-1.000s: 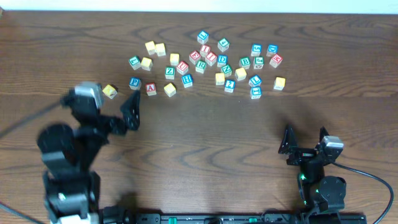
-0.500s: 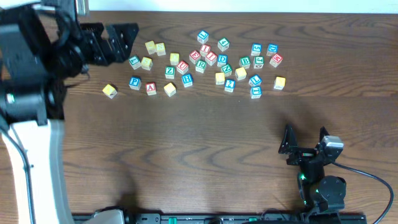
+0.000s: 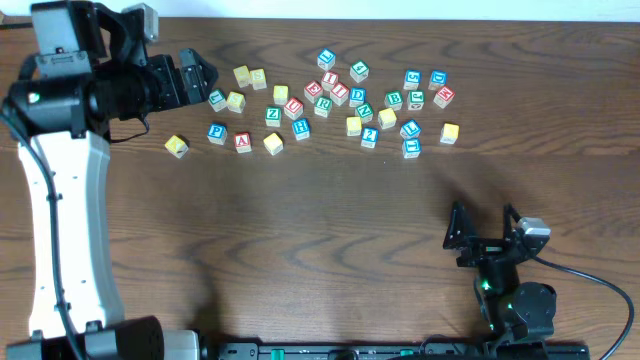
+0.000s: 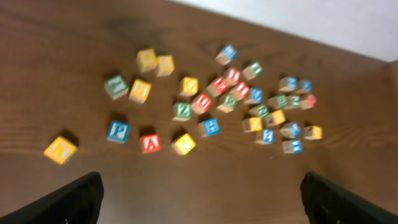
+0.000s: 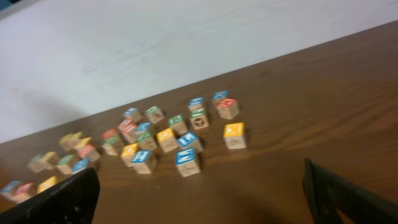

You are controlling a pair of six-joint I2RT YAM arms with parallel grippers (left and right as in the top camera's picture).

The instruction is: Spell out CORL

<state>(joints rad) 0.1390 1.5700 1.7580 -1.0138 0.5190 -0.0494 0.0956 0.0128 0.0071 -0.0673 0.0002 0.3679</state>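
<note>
**Both pincers wide open and empty; blocks loose at the far side**

Your left gripper (image 3: 198,77) hangs with its jaws spread wide, holding nothing. The letter blocks (image 3: 322,107) lie scattered ahead of its fingertips, with a green block (image 3: 216,99) just beside them and a yellow block (image 3: 177,146) lying alone off to one side. Your right gripper (image 3: 482,222) is equally wide open and empty, with the blocks well apart, far ahead of it.
</note>
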